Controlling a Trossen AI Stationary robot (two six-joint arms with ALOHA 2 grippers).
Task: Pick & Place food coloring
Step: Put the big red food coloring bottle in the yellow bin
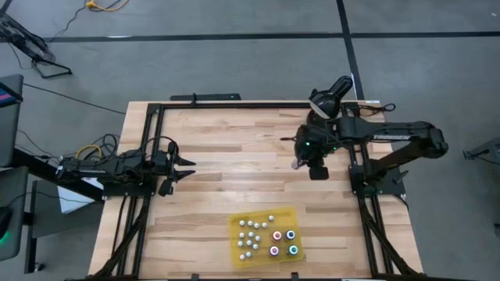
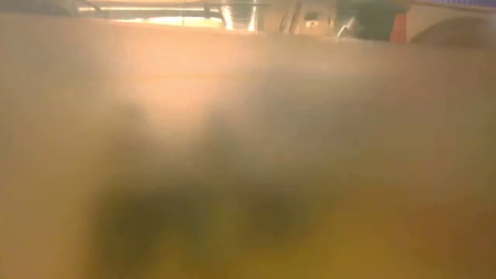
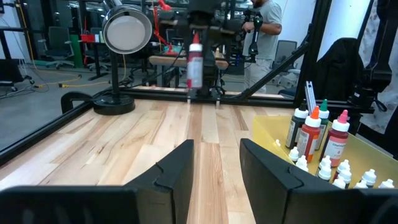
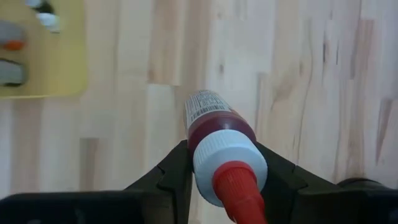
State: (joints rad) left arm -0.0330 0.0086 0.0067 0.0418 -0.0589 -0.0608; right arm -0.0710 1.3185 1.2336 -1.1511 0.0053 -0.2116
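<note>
While low view blurs, right end effector (image 4: 221, 165) grips red bottle (image 4: 214, 127), base hidden.

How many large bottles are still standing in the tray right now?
4 large bottles, clustered at the yellow tray's right end beside the small white-capped ones. A fifth, red, is held by the right gripper above the table.

A blurred tan counter (image 2: 248, 116) fills nearly the whole picture, darkening to a murky yellow-brown smudge low down. A thin strip of room shows along the top edge.
</note>
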